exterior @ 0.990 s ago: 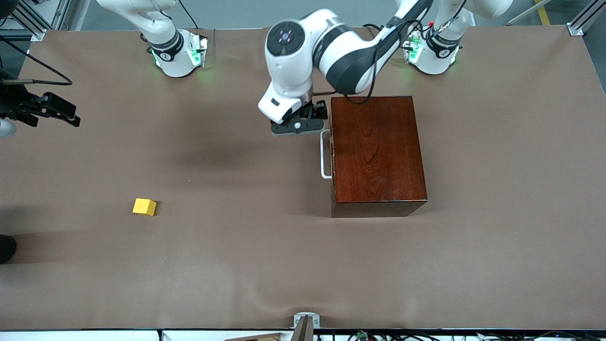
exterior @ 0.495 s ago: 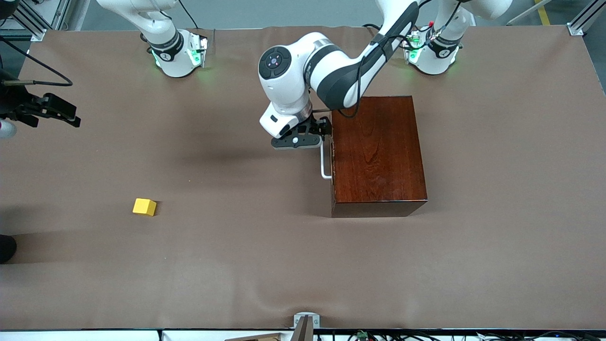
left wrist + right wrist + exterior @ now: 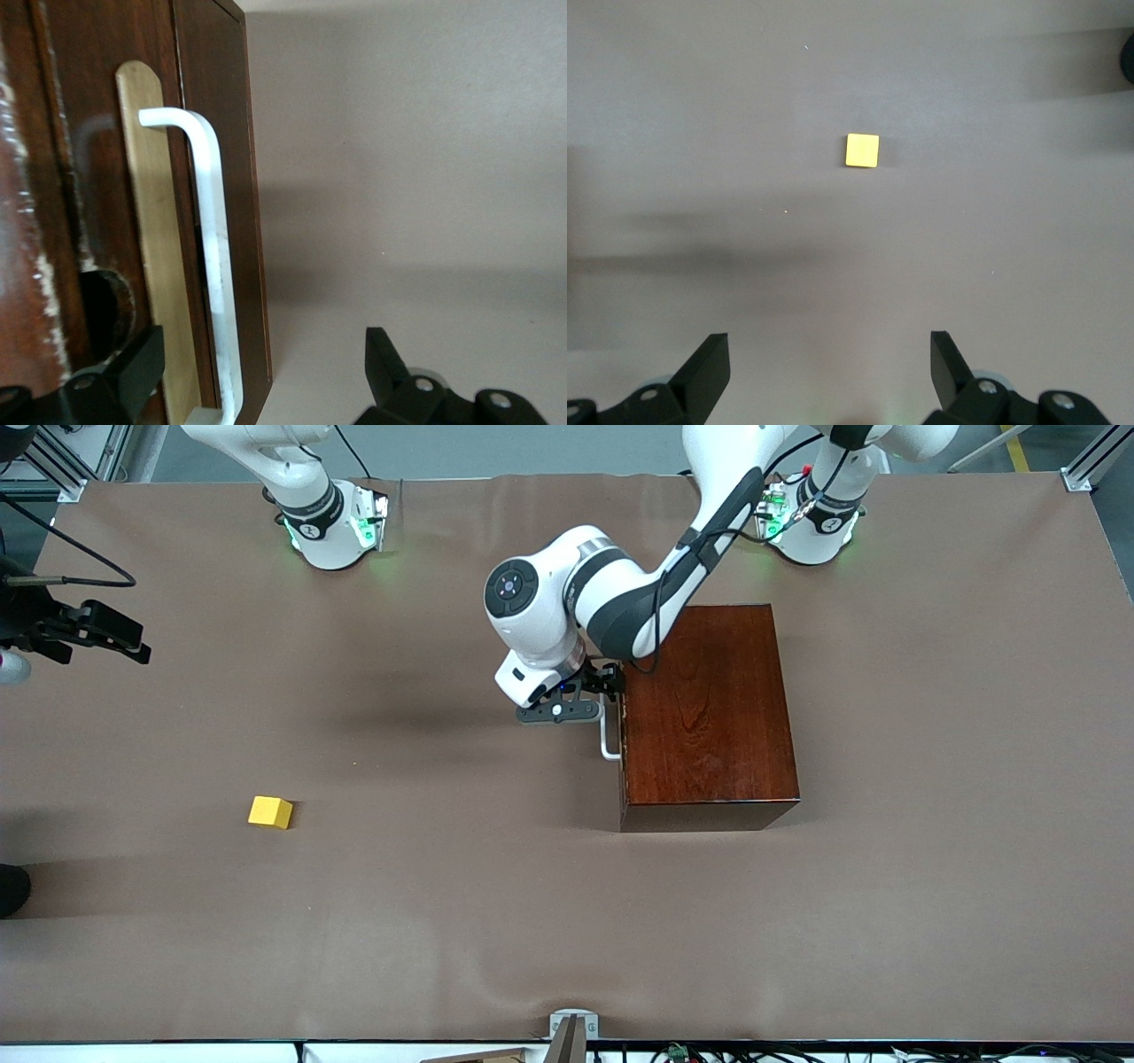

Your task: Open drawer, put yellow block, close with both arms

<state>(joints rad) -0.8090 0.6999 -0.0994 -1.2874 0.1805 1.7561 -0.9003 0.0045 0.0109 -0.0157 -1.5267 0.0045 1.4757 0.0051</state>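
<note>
Still shut: drawer [image 3: 620, 717] in box [image 3: 706, 708].

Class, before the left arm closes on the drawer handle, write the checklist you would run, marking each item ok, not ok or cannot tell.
1. Left gripper open: ok.
2. Handle between its fingers: ok in the left wrist view.
3. Drawer shut, ready to pull: ok.
4. Yellow block on the table, away from the drawer's path: ok.
5. Right gripper open, waiting above the block: ok.
6. Fingers low enough on the handle: cannot tell.

High front view; two downward wrist views.
</note>
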